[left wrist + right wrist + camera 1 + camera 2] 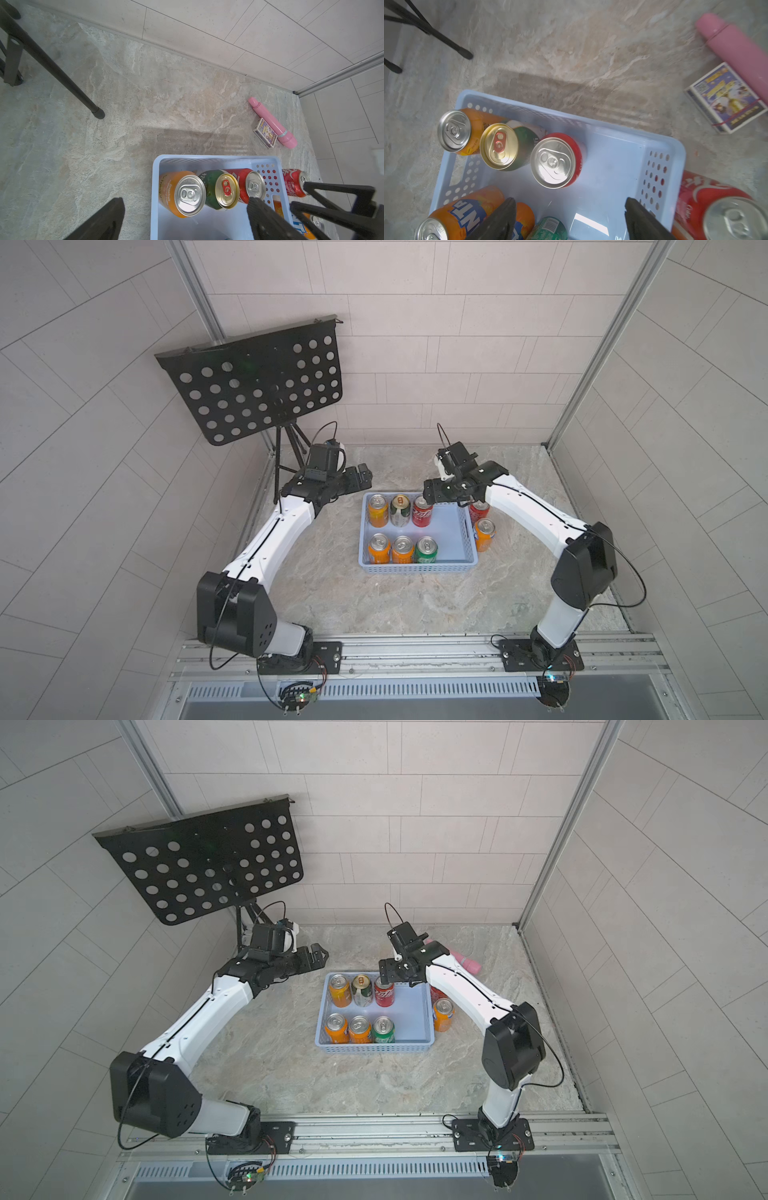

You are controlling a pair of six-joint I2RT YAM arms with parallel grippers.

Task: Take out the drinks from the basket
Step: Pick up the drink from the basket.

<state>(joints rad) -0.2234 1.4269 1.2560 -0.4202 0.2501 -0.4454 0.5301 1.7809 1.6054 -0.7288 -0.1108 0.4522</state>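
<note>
Left claw (361, 476): spread and empty, hanging off the basket's 10 o'clock corner, apart from it.
Basket (415, 569): six drinks stand upright inside; its 3 o'clock end is bare.
Far row, 10 to 12 o'clock: far orange can (377, 511), dark green-and-white can (400, 510), red can (553, 163), packed close.
Near row, 8 to 6 o'clock: corner orange can (379, 548), middle orange can (402, 549), green can (426, 549).
Right claw (431, 491): spread, pinching nothing; the red can sits ahead of its fingertips, not yet between them.
Step, I'd say: gripping that red can.
Doing it well: ease in until the pads flank the can's body, mind the dark neighbour, close square, lift clear of the rim.
Already out: outside red can (479, 511) and outside orange can (484, 534), just past the 3 o'clock wall; I'd set down clear of both.
</note>
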